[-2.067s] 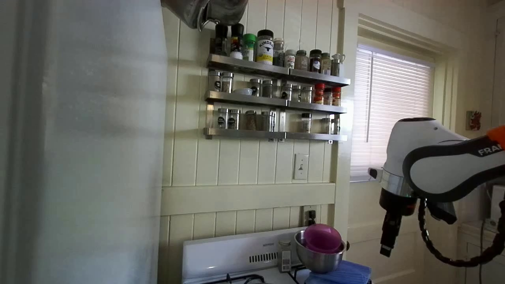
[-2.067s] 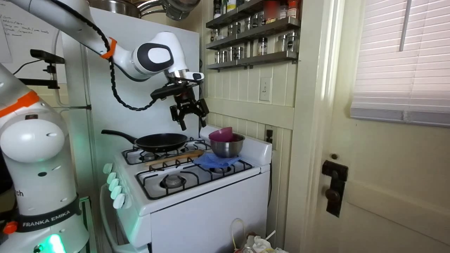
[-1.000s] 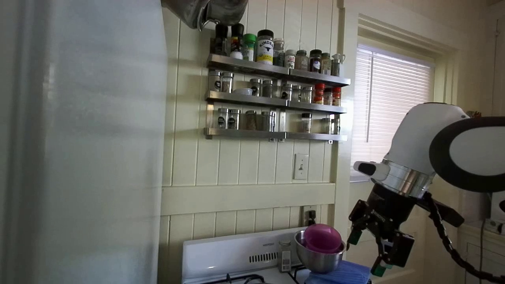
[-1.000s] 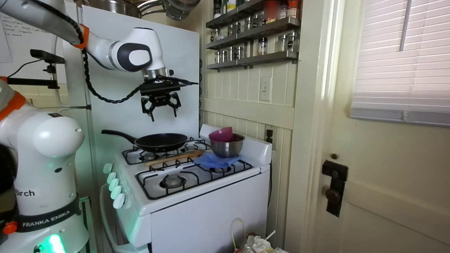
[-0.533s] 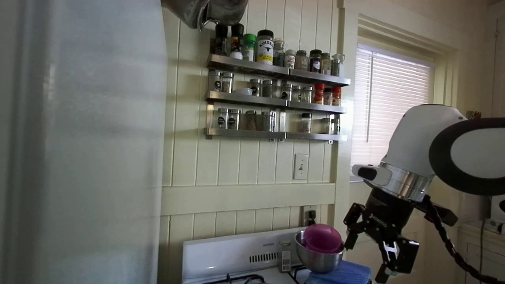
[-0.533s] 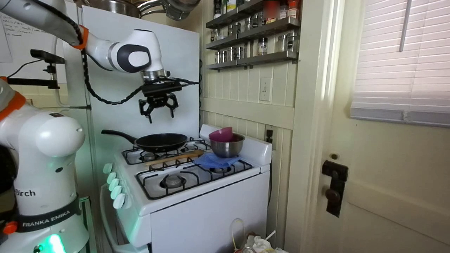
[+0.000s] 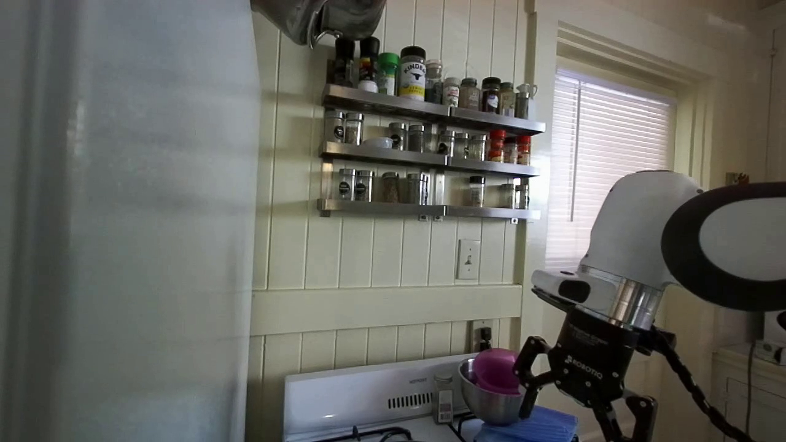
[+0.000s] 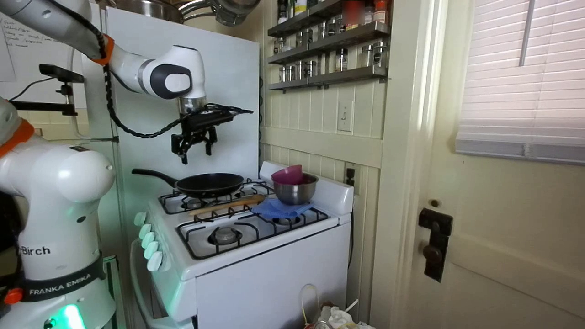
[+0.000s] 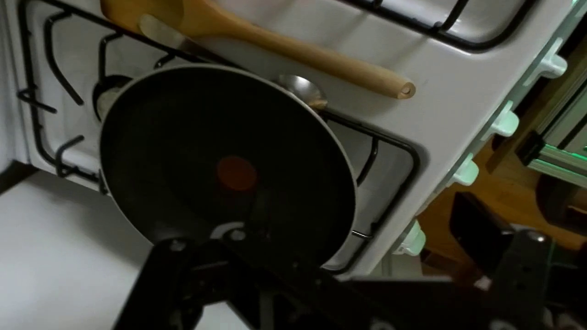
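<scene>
The black two-fingered robot gripper (image 8: 196, 157) is hovering above the white gas stove (image 8: 274, 269), its fingers standing spread wide, well apart from each other. Nearest to it, the round black frying pan (image 8: 210, 185) is sitting on the stove below, its long handle pointing out to the side; in the wrist view a small red disc (image 9: 236, 173) is marking its middle.

Two seconds ago the gripper was hanging closer to the cream panelled wall (image 8: 306, 109) and the shiny stainless-steel bowl (image 8: 295, 193); now the jointed white robot arm (image 8: 130, 66) is holding it farther back. It is also turning: in an exterior view it was showing edge-on then, and now two fingers are showing side by side, one overlapping the smooth round pink bowl (image 7: 496, 371).

The rest is keeping its place: the pink bowl is tilting inside the steel one, the crumpled blue cloth (image 8: 276, 208) is lying against its base, and the long tan wooden utensil (image 9: 321, 58) is lying just beside the pan.
</scene>
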Controlling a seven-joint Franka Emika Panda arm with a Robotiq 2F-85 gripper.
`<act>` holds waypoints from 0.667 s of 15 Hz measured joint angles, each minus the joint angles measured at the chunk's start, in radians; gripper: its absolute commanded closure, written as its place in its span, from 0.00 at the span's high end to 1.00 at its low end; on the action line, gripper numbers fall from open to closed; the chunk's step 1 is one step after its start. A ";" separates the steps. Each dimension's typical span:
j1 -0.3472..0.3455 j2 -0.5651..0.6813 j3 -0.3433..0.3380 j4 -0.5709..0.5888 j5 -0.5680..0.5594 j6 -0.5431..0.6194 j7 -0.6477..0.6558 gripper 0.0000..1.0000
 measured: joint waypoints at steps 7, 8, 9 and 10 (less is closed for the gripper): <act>0.056 0.118 0.038 0.053 0.049 -0.091 -0.271 1.00; 0.057 0.141 0.048 0.061 0.052 -0.105 -0.309 1.00; 0.057 0.165 0.058 0.070 0.052 -0.121 -0.342 1.00; 0.054 0.191 0.070 0.076 0.051 -0.130 -0.370 1.00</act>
